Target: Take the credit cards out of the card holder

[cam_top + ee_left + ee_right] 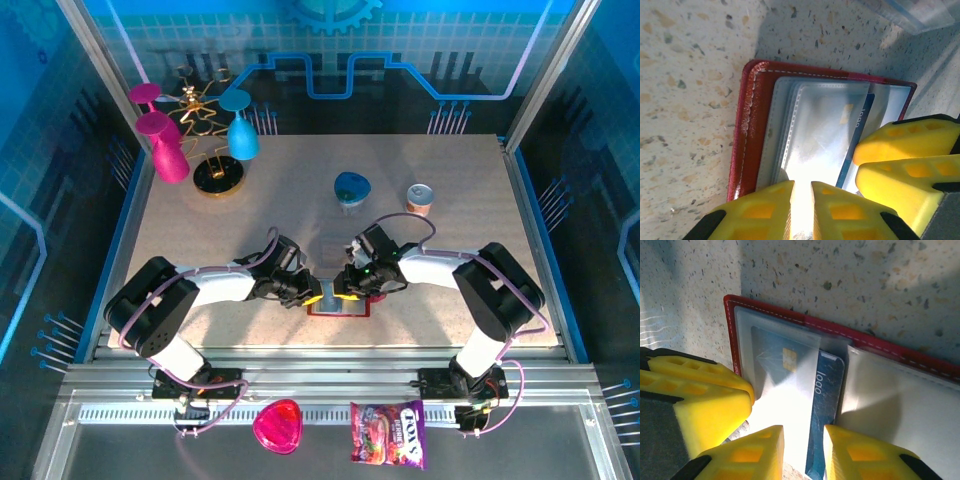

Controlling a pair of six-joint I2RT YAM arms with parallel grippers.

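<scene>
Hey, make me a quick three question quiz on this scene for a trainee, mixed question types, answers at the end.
1. True or false: the card holder lies open on the table.
2. What colour is the card that pokes out from under the clear sleeve? A red, B blue, C green.
3. In the top view, name the thing lying just right of the pink heart-shaped dish.
Key: 1 true. 2 B. 3 the candy bag.
</scene>
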